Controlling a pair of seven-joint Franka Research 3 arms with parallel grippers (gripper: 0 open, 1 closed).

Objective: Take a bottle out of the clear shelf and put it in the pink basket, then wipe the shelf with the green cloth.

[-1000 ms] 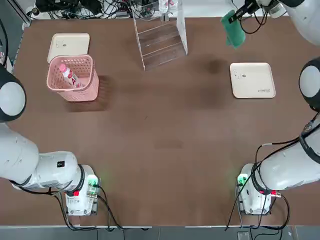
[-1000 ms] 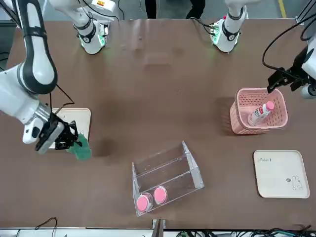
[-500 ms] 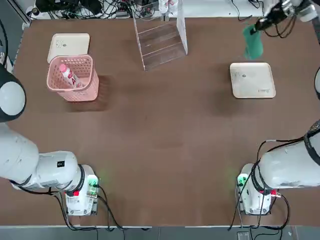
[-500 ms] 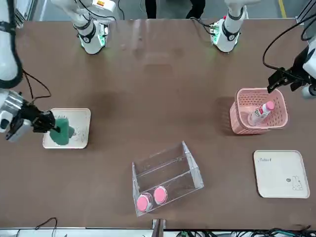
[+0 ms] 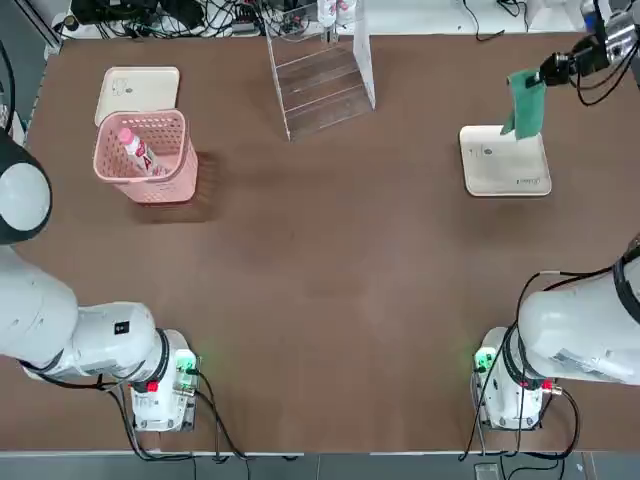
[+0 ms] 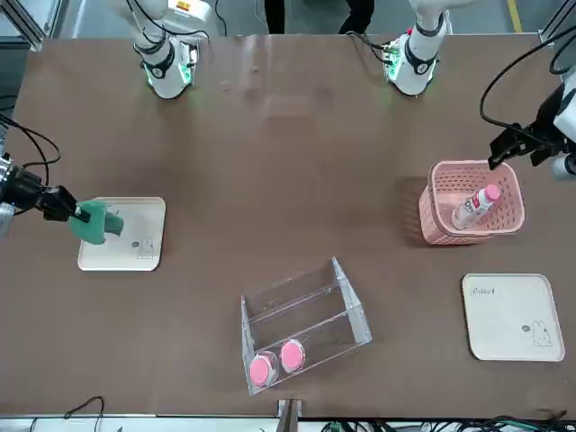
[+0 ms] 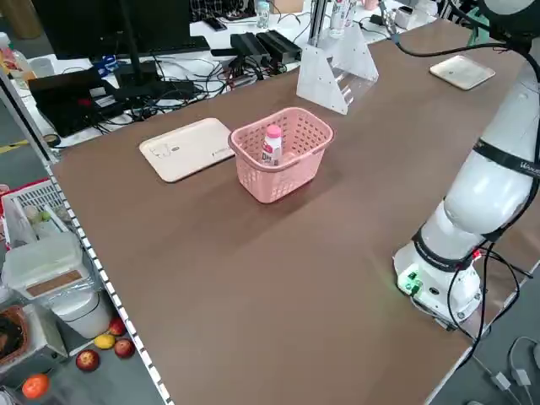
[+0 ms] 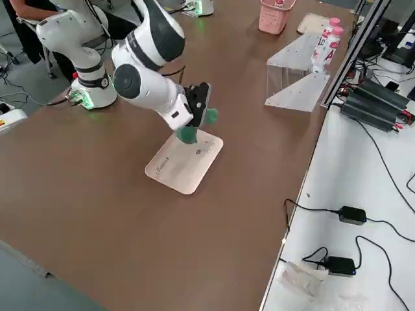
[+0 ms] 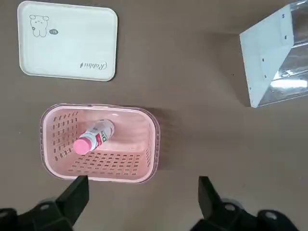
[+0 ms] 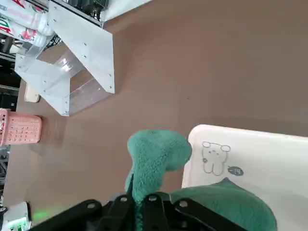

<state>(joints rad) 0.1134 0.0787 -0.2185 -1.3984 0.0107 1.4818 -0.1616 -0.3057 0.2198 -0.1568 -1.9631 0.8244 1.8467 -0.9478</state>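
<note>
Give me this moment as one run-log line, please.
bottle: in pink basket | right gripper: holding green cloth over cream tray | left gripper: open above basket

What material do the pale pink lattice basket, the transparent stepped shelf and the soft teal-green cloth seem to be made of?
The pale pink lattice basket looks like moulded plastic, matte, with even perforated walls. The transparent stepped shelf seems acrylic or similar clear plastic: glossy and see-through with flat panels. The soft teal-green cloth, held in the right gripper, looks like fluffy fabric, probably microfibre or terry.
</note>
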